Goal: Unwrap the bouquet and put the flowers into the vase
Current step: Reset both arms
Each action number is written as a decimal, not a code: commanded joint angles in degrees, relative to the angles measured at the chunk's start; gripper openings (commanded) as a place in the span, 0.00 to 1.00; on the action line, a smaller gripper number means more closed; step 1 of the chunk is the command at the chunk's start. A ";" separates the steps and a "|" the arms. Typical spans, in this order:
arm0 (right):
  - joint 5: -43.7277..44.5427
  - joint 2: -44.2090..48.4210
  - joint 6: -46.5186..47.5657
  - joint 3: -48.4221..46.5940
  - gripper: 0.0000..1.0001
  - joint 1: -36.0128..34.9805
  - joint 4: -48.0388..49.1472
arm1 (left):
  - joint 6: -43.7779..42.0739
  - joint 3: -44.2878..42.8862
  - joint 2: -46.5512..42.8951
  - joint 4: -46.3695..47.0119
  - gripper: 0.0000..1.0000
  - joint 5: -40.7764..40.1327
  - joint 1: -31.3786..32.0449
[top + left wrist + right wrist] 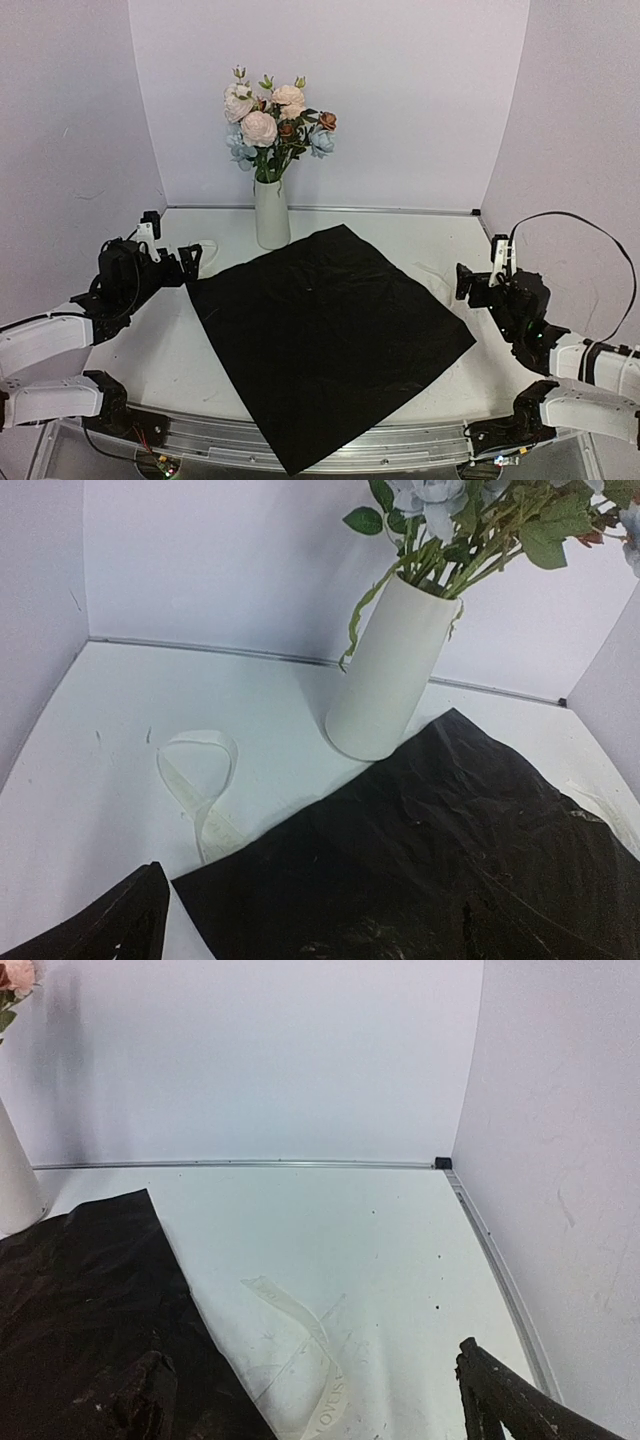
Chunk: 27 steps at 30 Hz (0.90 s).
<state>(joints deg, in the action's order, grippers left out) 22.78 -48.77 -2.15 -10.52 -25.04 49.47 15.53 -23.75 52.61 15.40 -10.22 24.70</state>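
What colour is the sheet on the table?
The sheet is plain black; top external view shows it best.

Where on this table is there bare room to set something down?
Back right corner of the table, between the black sheet, back wall and right wall, is bare. A smaller patch lies near left, beside the sheet's edge. Crowded: the middle under the sheet, the vase, the ribbon loop to its left.

left pincer (190,262): spread, empty | right pincer (463,283): spread, empty | arms bent, well apart
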 commanded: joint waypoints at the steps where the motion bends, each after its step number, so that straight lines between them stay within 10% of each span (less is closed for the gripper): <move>1: -0.09 1.26 7.39 0.56 0.98 0.10 6.55 | -8.00 2.75 -2.07 7.26 1.00 -7.50 0.00; 12: -8.86 -11.08 9.36 -0.38 0.98 13.66 15.77 | -13.70 11.19 4.58 27.96 1.00 -14.82 -4.17; 27: -22.31 -38.03 4.54 -2.56 0.98 23.10 38.43 | -10.14 12.34 21.42 44.44 1.00 -3.76 -22.73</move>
<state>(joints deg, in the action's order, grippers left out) 6.80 -86.79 3.08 -11.42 -2.69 72.85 3.58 -11.28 70.85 52.44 -19.23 5.18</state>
